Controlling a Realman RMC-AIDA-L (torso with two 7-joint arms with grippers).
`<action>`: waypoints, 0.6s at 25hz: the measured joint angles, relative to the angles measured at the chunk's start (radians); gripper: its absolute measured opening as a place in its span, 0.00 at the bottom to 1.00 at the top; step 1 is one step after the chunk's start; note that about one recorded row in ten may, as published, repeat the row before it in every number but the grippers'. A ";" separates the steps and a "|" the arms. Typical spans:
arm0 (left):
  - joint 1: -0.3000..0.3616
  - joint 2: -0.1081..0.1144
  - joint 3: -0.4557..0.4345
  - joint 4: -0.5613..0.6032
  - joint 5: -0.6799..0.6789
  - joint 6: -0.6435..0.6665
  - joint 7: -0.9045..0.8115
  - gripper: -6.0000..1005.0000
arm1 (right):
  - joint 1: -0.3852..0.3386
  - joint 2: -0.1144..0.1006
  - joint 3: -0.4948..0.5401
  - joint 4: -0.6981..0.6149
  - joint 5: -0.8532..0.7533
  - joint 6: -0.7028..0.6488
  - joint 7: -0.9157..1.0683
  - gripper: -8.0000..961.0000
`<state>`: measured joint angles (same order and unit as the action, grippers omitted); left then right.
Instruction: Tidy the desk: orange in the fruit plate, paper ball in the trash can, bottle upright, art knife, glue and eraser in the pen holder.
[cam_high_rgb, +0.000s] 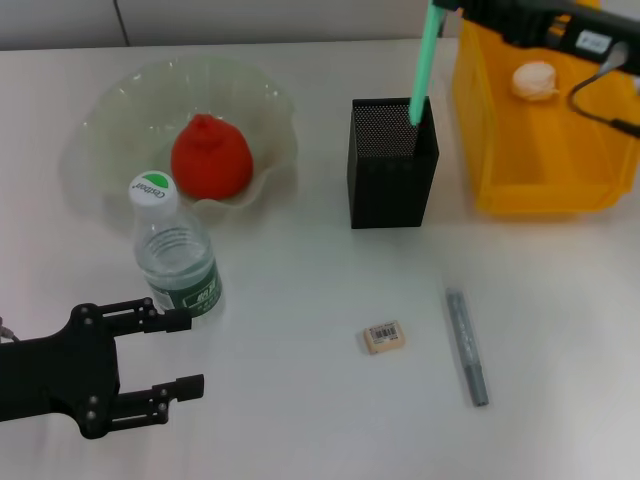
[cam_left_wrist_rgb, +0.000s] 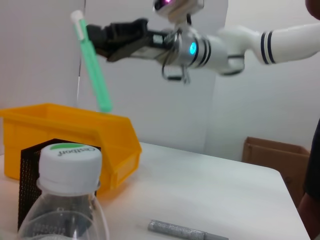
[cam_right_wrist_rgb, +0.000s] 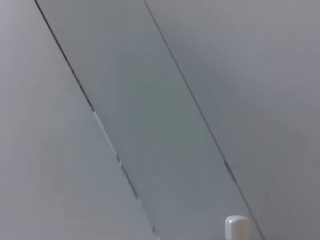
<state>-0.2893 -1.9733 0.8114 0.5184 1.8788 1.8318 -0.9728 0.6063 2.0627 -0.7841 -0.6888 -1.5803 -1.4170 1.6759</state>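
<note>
The right gripper (cam_left_wrist_rgb: 95, 37) is raised over the far right of the desk, its fingers pinched on the top of a green glue stick (cam_high_rgb: 424, 70) that hangs nearly upright, with its lower end at the mouth of the black mesh pen holder (cam_high_rgb: 392, 178), by the corner nearest the bin. Just to the right of the holder stands the yellow trash bin (cam_high_rgb: 545, 160), with a crumpled paper ball (cam_high_rgb: 534, 80) lying inside it. In front of the holder, on the white desk (cam_high_rgb: 300, 300), the grey art knife (cam_high_rgb: 467, 346) lies flat, and the small eraser (cam_high_rgb: 384, 337) lies to its left, apart from it. On the far left, the orange (cam_high_rgb: 211, 156) sits in the clear, wavy-edged fruit plate (cam_high_rgb: 120, 110). The water bottle (cam_high_rgb: 175, 250) stands upright just in front of the plate, its green-topped cap on. The left gripper (cam_high_rgb: 170, 352) rests low at the near left of the desk, fingers spread wide and empty, the bottle just beyond its upper fingertip.
</note>
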 joint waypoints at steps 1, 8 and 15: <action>0.000 0.000 0.000 0.000 0.000 -0.001 0.000 0.68 | 0.008 0.003 -0.002 0.043 0.009 0.021 -0.052 0.16; 0.000 -0.015 -0.011 0.000 0.000 -0.024 0.006 0.68 | 0.039 0.021 -0.060 0.179 0.018 0.177 -0.263 0.25; -0.006 -0.021 -0.016 -0.009 0.003 -0.031 0.012 0.68 | 0.040 0.014 -0.080 0.134 0.011 0.147 -0.159 0.38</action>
<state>-0.2953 -1.9941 0.7951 0.5096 1.8816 1.8010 -0.9605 0.6460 2.0768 -0.8645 -0.5550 -1.5695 -1.2698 1.5166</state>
